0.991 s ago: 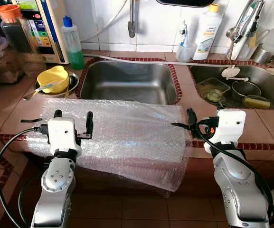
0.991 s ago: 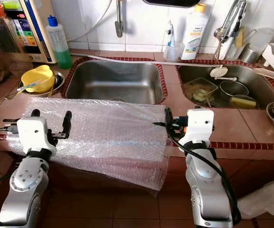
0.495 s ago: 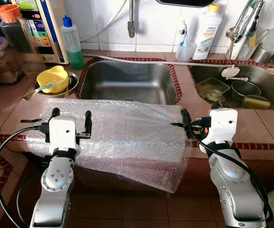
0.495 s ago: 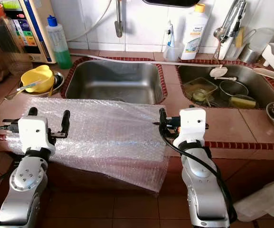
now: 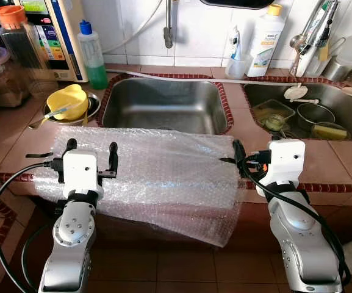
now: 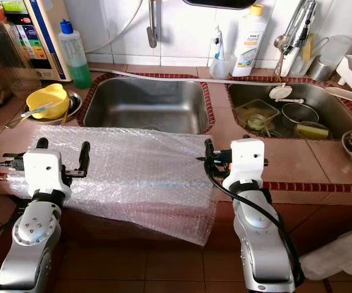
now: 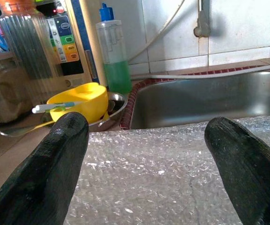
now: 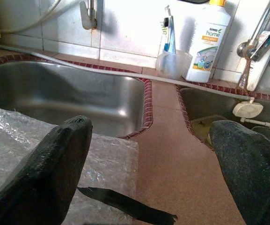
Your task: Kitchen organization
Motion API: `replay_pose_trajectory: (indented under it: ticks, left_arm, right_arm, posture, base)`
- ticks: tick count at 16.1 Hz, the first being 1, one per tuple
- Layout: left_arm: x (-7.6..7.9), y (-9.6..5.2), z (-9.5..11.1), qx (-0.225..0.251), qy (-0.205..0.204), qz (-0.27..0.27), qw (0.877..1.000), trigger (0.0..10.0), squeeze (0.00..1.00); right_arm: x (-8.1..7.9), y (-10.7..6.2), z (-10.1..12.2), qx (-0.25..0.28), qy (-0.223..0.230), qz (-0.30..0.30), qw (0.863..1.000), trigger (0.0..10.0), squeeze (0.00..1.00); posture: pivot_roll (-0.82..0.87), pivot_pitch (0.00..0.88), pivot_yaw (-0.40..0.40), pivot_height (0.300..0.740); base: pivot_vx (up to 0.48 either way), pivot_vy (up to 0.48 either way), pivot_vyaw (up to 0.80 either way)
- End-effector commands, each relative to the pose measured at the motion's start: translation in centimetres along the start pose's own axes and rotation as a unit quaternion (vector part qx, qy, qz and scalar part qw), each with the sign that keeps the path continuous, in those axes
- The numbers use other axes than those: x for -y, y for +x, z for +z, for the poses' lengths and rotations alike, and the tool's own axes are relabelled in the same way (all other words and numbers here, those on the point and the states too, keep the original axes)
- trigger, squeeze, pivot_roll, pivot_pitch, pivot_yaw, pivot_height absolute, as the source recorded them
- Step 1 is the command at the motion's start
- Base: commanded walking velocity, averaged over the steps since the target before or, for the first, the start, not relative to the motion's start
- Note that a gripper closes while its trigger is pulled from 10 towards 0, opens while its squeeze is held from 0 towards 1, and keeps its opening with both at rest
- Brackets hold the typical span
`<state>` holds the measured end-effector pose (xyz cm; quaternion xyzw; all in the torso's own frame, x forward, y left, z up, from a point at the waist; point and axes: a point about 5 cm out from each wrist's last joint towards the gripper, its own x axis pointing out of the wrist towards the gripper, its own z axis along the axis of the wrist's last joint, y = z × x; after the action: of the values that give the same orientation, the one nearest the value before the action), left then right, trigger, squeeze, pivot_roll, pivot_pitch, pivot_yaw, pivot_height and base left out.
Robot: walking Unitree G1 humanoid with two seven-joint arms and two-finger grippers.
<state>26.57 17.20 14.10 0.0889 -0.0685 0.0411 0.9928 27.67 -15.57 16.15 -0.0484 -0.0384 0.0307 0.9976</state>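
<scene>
Fingers of both grippers stand spread apart: the left gripper (image 5: 91, 152) hovers over the bubble wrap sheet (image 5: 163, 177) at its 9 o'clock end, the right gripper (image 8: 153, 173) at its 3 o'clock edge, the sheet draped over the tiled counter (image 5: 17, 137) at 6 o'clock from the steel sink (image 5: 163, 104).

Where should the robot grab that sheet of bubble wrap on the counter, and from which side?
Probably at its two short ends. The bubble wrap lies flat and wide before the sink, its front edge drooping over the counter edge. The left tool and right tool, both open, already flank it, so pinching inward suits a limp sheet.
</scene>
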Motion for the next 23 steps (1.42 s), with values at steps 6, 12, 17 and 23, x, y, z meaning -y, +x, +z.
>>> replay_pose_trajectory:
  ticks: [6,12,17,23]
  left_arm:
    - [0.08,0.15,0.43,0.006,0.004,-0.003,1.0,10.0,0.0]
    - [0.08,0.15,0.43,0.006,0.004,-0.003,1.0,10.0,0.0]
    - [0.08,0.15,0.43,0.006,0.004,-0.003,1.0,10.0,0.0]
    - [0.0,0.57,0.18,0.0,0.022,0.028,0.999,10.0,0.0]
  right_arm:
    - [0.01,0.03,0.82,0.016,-0.003,0.002,1.0,10.0,0.0]
    - [0.01,0.03,0.82,0.016,-0.003,0.002,1.0,10.0,0.0]
    - [0.01,0.03,0.82,0.016,-0.003,0.002,1.0,10.0,0.0]
    - [-0.87,0.35,1.01,0.011,0.034,0.042,0.998,10.0,0.0]
  posture:
    - [0.03,0.05,0.014,0.74]
    - [0.03,0.05,0.014,0.74]
    - [0.03,0.05,0.014,0.74]
    - [0.02,0.042,0.008,0.74]
  base:
    - [0.0,0.0,0.0]
    - [0.0,0.0,0.0]
    - [0.0,0.0,0.0]
    - [0.0,0.0,0.0]
